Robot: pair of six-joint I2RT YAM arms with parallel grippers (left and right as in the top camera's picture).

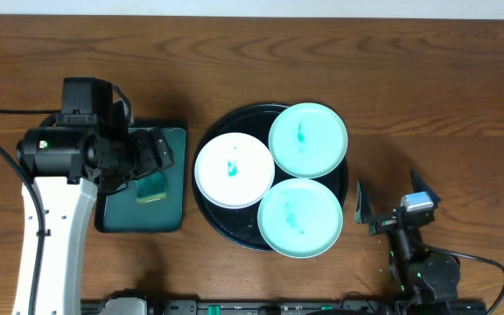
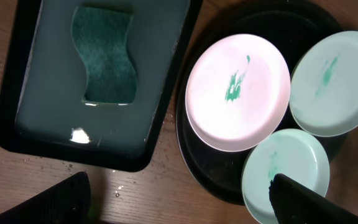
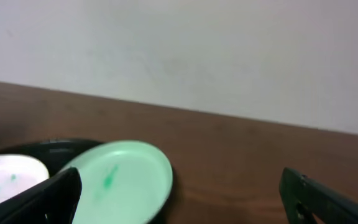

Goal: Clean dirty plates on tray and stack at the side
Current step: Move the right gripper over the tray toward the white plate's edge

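Brown wooden tabletop [image 1: 427, 79] fills the overhead view, and a pale wall is seen behind it from the right wrist. Three small round plates are set close together on a large round black tray with a raised rim [image 1: 234, 122] at the middle of the table. A white plate [image 1: 234, 170] is placed on the tray's left side, one pale mint green plate [image 1: 308, 140] at the upper right and a second mint green plate [image 1: 300, 218] at the lower right; their edges meet, and each mint green one reaches out over the tray's rim. A teal-green smear is carried at the centre of every plate. Just left of the round tray, a smaller dark rectangular tray with a teal-green inside [image 2: 48, 118] is laid, with a dark green wavy-edged sponge [image 2: 104, 55] resting in it. The left gripper [image 1: 157, 156] is held above this rectangular tray, its fingers spread wide and empty. The right gripper [image 1: 390, 203] is positioned right of the round tray, apart from it, its fingers likewise spread wide with nothing held.
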